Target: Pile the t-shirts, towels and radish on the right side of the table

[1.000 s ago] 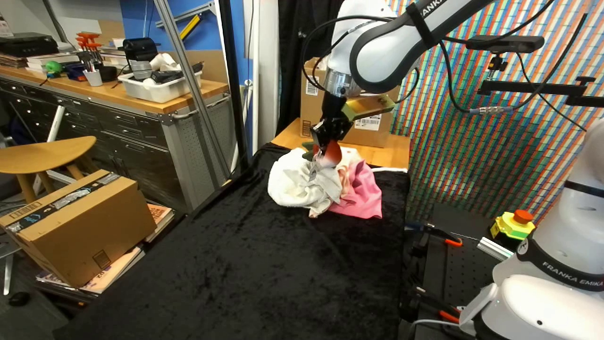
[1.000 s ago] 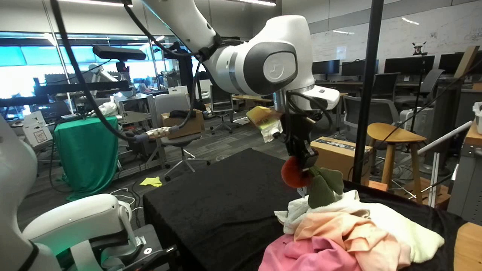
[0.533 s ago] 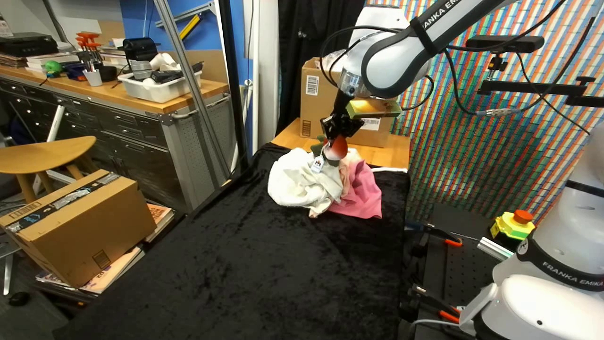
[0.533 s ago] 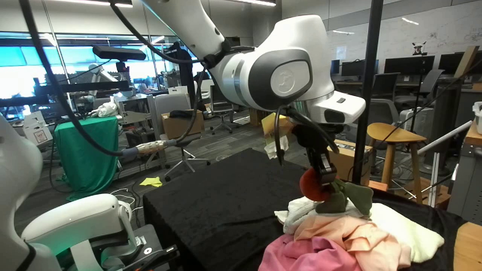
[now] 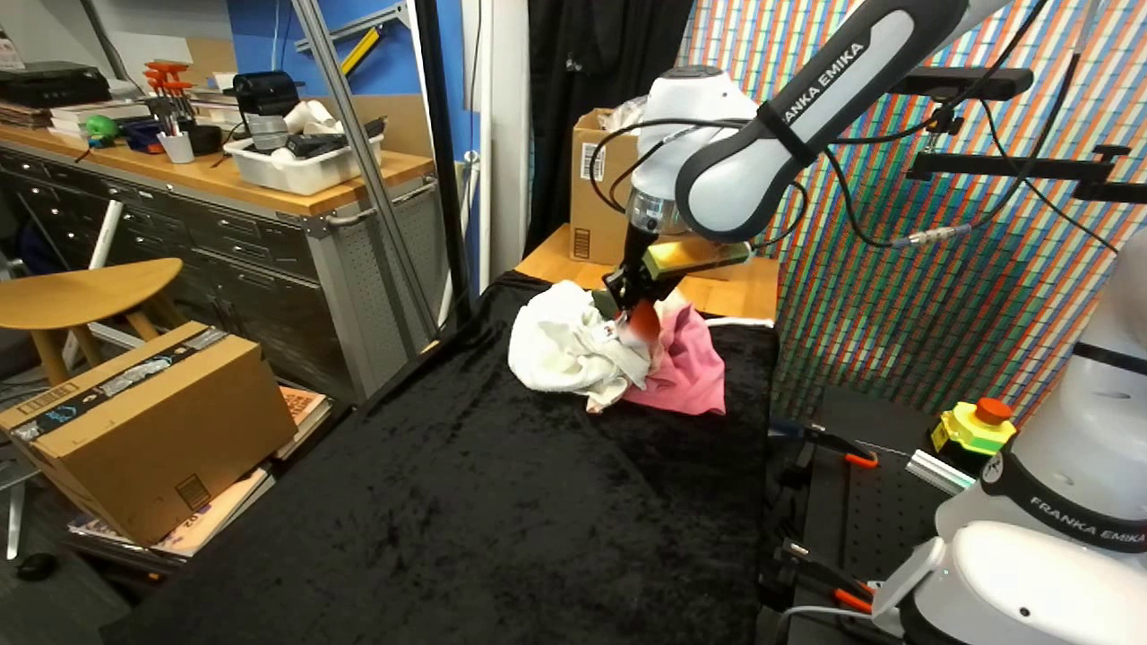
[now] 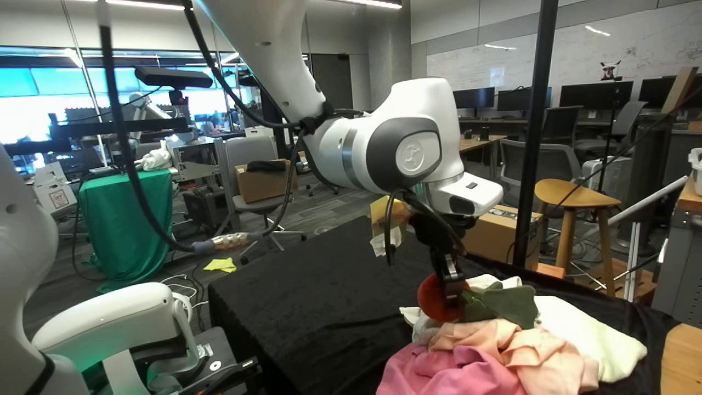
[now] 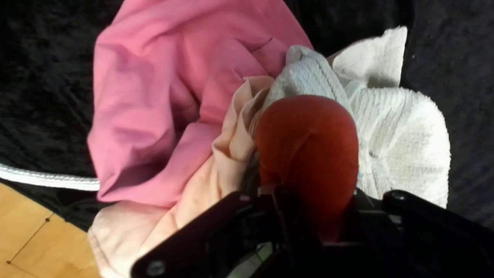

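Observation:
The radish (image 6: 436, 299) has a red round body and green leaves. My gripper (image 7: 314, 197) is shut on it, one finger on each side, in the wrist view. Gripper (image 5: 630, 296) and radish (image 5: 642, 324) are low at the cloth pile; the leaves seem to lie on the cloths. Whether the body touches them I cannot tell. The pile has a pink cloth (image 6: 449, 373), a peach cloth (image 6: 510, 343) and whitish cloths (image 5: 551, 345), overlapping on the black table (image 5: 466, 520). The pink cloth (image 7: 150, 85) and peach cloth (image 7: 204, 189) lie left of the radish in the wrist view.
A wooden surface (image 5: 757, 278) with a cardboard box (image 5: 600, 197) stands behind the pile. A white cord (image 7: 50, 179) lies near the pink cloth. A black post (image 6: 535, 137) rises beside the table. A cluttered workbench (image 5: 206, 193) stands farther off.
My gripper has moved mainly down over the pile, carrying the radish from above the cloths to their height. The cloths have hardly moved.

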You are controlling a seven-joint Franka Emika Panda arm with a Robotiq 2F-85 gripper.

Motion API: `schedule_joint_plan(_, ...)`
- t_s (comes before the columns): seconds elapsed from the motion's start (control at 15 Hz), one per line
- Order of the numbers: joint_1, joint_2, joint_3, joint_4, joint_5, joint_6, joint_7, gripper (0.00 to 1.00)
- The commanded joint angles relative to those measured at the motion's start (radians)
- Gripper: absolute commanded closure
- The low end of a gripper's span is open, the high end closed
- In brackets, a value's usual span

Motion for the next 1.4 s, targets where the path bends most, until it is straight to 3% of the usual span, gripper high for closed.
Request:
schedule_joint_plan(0.0, 0.047, 0.094, 0.000, 0.051, 0.009, 0.005, 0.008, 0.91)
schedule_joint_plan(0.73, 0.085, 0.133, -0.036, 0.076, 0.033, -0.005, -0.008, 0.91)
schedule_joint_plan(0.8, 0.085, 0.129, -0.037, 0.076, 0.033, -0.005, -0.007, 0.79)
schedule_joint_plan(0.87, 0.088, 0.120, -0.042, 0.076, 0.023, -0.005, -0.001, 0.59)
schedule_joint_plan(1.33, 0.099, 0.075, -0.052, 0.104, -0.011, -0.027, 0.023, 0.07)
